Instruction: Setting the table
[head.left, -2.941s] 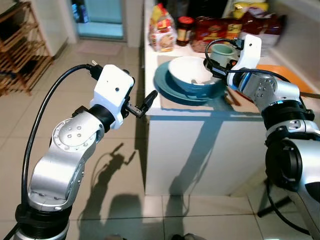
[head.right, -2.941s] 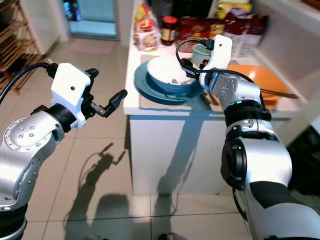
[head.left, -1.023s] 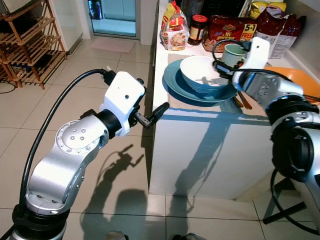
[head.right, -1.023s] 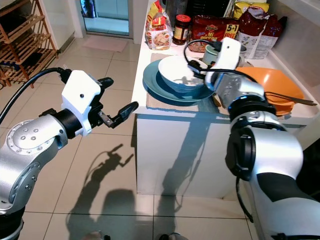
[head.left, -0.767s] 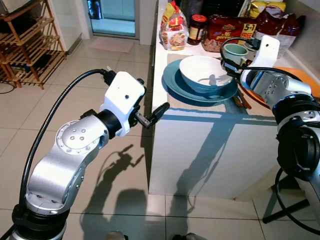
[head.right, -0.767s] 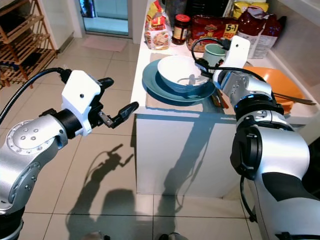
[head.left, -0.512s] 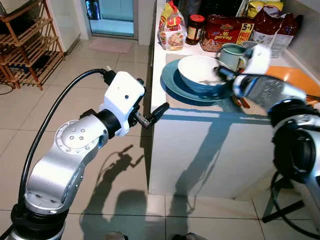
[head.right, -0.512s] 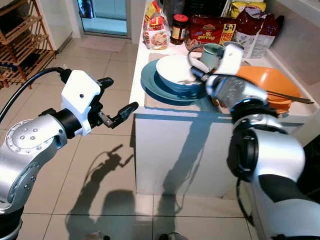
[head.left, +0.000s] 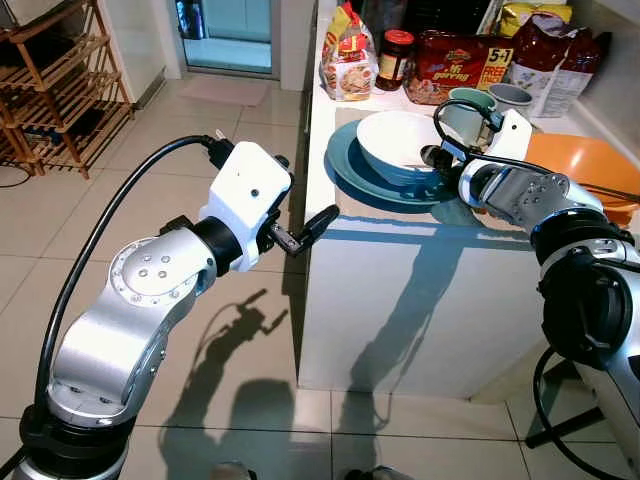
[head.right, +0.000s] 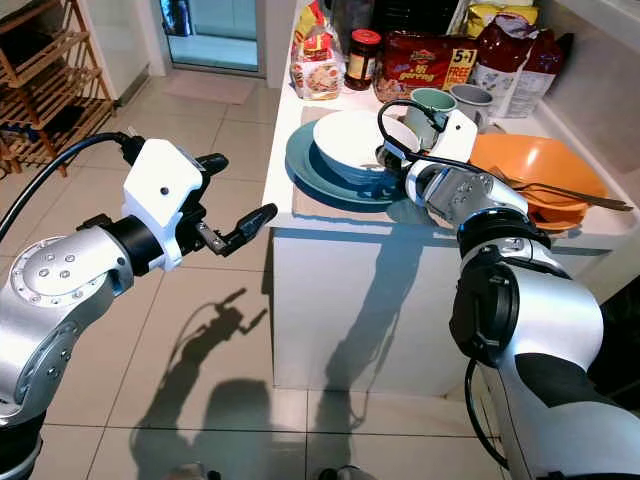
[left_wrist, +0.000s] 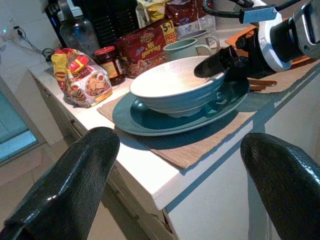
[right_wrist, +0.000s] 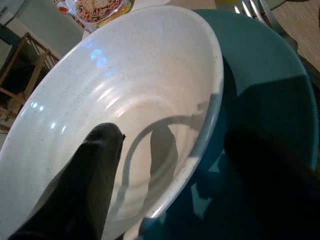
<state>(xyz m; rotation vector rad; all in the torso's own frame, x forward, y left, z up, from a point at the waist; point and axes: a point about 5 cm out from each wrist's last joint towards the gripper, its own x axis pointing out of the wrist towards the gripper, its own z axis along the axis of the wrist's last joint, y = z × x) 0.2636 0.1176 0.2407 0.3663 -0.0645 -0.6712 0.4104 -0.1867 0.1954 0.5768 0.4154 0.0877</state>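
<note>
Tiles of pale floor (head.left: 240, 400) lie nearest, and above them the left gripper (head.left: 322, 220) hovers with jaws spread open, short of the white tabletop (head.left: 318, 190). On a woven mat there sits a teal plate (head.left: 350, 170) carrying a white bowl (head.left: 395, 145). The right gripper (right_wrist: 165, 165) straddles the bowl's rim, jaws apart, one finger inside and one outside. Mugs (head.right: 430, 103), snack packets (head.right: 420, 62) and a jar (head.right: 363, 58) stand farther back.

the white bowl (head.left: 400, 145) looks glazed and glossy, faintly ridged inside, on a smooth shiny teal plate (head.left: 350, 172). under them lies a coarse woven cloth mat (left_wrist: 197, 145). the table (head.left: 400, 290) is smooth matt white. the floor (head.left: 150, 150) is glossy tile.
</note>
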